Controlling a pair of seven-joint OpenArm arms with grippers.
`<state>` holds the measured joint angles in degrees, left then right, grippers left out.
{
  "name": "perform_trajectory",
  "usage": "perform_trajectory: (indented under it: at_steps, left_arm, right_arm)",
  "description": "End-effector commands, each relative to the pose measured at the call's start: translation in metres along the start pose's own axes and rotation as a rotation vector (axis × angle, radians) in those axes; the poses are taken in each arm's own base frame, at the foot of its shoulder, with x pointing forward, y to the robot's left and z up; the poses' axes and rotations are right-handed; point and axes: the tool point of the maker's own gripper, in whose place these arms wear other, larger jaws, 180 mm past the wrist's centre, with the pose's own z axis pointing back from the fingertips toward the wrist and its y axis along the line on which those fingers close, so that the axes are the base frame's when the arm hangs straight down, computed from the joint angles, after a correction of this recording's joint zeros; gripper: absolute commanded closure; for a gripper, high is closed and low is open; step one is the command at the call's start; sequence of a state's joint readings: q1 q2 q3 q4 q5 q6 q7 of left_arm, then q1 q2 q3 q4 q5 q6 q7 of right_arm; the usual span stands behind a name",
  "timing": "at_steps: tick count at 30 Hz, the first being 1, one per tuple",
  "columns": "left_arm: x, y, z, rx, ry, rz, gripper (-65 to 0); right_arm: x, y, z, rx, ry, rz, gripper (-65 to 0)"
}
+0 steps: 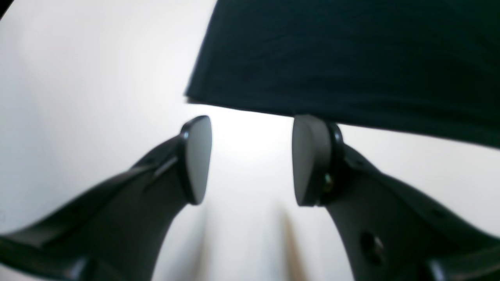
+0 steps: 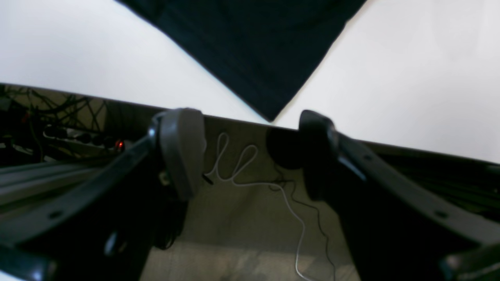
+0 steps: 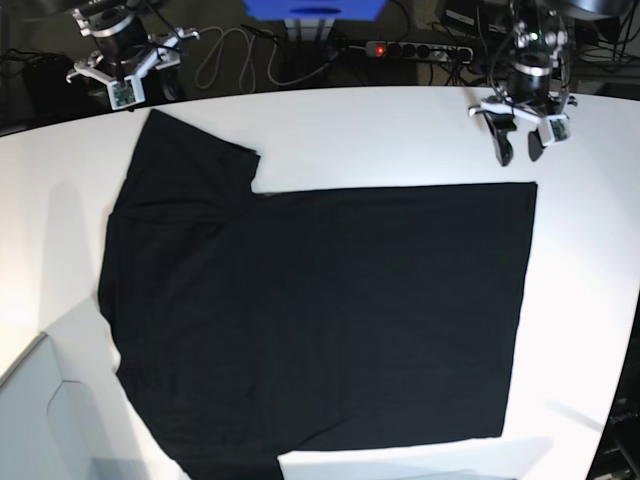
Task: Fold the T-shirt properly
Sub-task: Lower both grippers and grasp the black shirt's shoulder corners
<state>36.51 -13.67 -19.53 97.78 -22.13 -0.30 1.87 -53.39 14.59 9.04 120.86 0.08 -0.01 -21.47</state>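
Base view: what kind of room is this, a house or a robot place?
Probably a robot lab or workshop. Two robot arms sit at the far edge of a white table, a black T-shirt lies spread flat on it, and a power strip with tangled cables sits behind.

white table: smooth, matte top with a curved far edge, brightly and evenly lit.
floor: dull grey-brown, seen past the table edge in the right wrist view.
power strip: dark, red switch lit, beyond the far edge.
cables: grey and black, loose, far side; 1 thin white cable on the floor.
blue box: far centre.
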Motion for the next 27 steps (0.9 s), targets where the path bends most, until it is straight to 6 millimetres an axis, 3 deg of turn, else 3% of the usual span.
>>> perform_trajectory:
  at_steps: [1, 5, 13, 21, 27]
  left_arm:
    - [0.012, 0.008, -0.005, 0.018, -0.044, 0.0, -31.8]
    - [0.012, 0.036, -0.027, 0.068, -0.054, 0.109, -31.8]
    - [0.011, 0.055, -0.059, 0.074, -0.036, 0.191, -31.8]
    - [-0.008, 0.046, -0.072, 0.06, 0.012, 0.205, -31.8]
    - [-0.009, 0.038, -0.08, 0.043, 0.018, 0.211, -31.5]
  right_arm:
    - [0.006, 0.001, 0.003, 0.008, -0.023, 0.012, -36.8]
    - [0.01, -0.001, 0.001, 0.002, -0.037, 0.015, -36.8]
    - [0.011, -0.002, 0.001, 0.0, -0.038, 0.014, -37.1]
    - [0.01, -0.002, 0.001, -0.001, -0.037, 0.013, -37.1]
    - [0.01, -0.002, 0.001, -0.001, -0.037, 0.013, -37.3]
